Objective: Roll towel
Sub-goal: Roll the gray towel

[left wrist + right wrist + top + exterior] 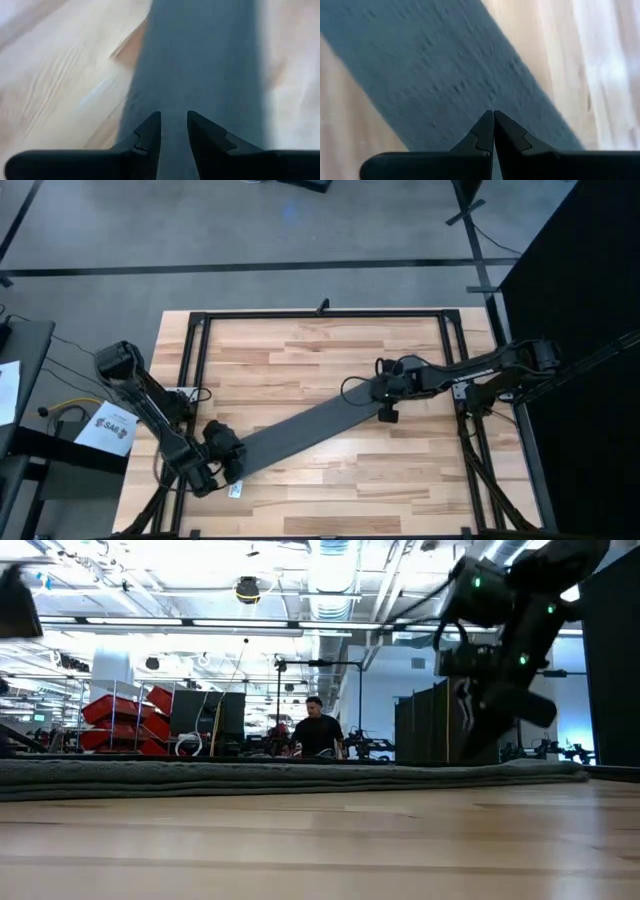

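left gripper (174,131) with fingers a little apart, narrow gap, low over the towel (200,65), contact not clear. right gripper (493,131) with fingers pressed together, tips down at the cloth, a pinch of fabric between them not sure. in high view, towel (305,430) folded into a long narrow strip, flat on the table (330,500), long axis diagonal: near end at left gripper (222,463) by the front left, far end at right gripper (386,396) near the middle. each gripper at one end of the strip. small white tag (237,490) just beside the near end. in low view, towel (300,775) as a low flat band across the table, a person (318,732) far behind.
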Controlling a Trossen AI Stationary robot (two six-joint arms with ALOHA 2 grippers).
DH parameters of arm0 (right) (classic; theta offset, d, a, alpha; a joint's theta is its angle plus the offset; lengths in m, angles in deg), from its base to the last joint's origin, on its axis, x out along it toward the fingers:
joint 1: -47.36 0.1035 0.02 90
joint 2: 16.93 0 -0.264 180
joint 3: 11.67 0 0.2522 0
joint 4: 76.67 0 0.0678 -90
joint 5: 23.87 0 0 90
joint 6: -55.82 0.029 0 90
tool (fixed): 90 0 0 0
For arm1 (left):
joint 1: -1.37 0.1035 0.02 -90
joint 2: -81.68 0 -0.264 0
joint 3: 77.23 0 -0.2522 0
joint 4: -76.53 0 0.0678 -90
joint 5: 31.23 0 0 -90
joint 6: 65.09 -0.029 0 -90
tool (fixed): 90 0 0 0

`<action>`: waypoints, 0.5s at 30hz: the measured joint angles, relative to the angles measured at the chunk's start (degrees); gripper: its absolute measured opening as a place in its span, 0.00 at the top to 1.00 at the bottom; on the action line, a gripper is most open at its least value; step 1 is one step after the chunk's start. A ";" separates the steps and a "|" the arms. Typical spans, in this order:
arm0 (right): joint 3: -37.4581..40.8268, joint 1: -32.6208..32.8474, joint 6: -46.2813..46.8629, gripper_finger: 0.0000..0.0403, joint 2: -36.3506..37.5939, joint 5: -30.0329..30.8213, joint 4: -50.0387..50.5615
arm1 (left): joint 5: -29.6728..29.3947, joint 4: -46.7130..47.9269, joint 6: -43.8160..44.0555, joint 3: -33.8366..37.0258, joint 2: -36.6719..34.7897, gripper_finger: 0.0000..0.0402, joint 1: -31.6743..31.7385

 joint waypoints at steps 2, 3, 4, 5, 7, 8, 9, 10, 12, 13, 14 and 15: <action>0.98 -0.26 1.25 1.00 -0.98 -0.02 0.13 | 2.59 0.26 0.34 0.08 2.84 0.80 1.55; 1.38 -0.21 2.16 1.00 -1.49 -0.01 0.42 | 2.57 0.48 0.62 0.03 3.85 0.80 1.97; 1.68 0.00 3.25 1.00 -1.97 0.00 0.82 | 2.55 1.04 1.15 0.05 4.65 0.80 2.22; 1.83 0.34 4.51 1.00 -2.44 0.05 1.46 | 2.59 2.12 1.87 0.06 5.26 0.80 2.53; 1.65 1.45 7.59 1.00 -3.16 0.61 2.96 | 2.62 5.51 4.94 -0.05 5.52 0.80 3.15; 1.61 2.28 9.34 1.00 -3.47 0.88 3.65 | 2.80 8.48 7.06 0.09 5.32 0.80 3.47; 1.61 3.30 11.25 1.00 -3.55 1.15 4.32 | 3.09 11.28 9.10 0.21 5.10 0.80 3.91; 1.54 4.43 13.29 1.00 -3.57 1.12 4.44 | 3.42 13.64 10.88 0.24 4.87 0.80 4.47; 0.90 6.64 17.44 1.00 -3.47 0.60 4.75 | 4.65 17.10 12.07 0.34 4.16 0.80 6.05; 0.24 7.68 19.43 1.00 -3.53 0.03 5.29 | 5.36 17.70 11.73 0.34 3.63 0.80 7.14; -0.51 8.74 21.21 1.00 -3.63 -0.51 5.72 | 5.99 18.01 11.10 0.34 3.14 0.80 8.40; -1.45 9.80 22.35 1.00 -3.67 -0.91 6.11 | 6.44 18.23 10.20 0.35 2.55 0.80 9.86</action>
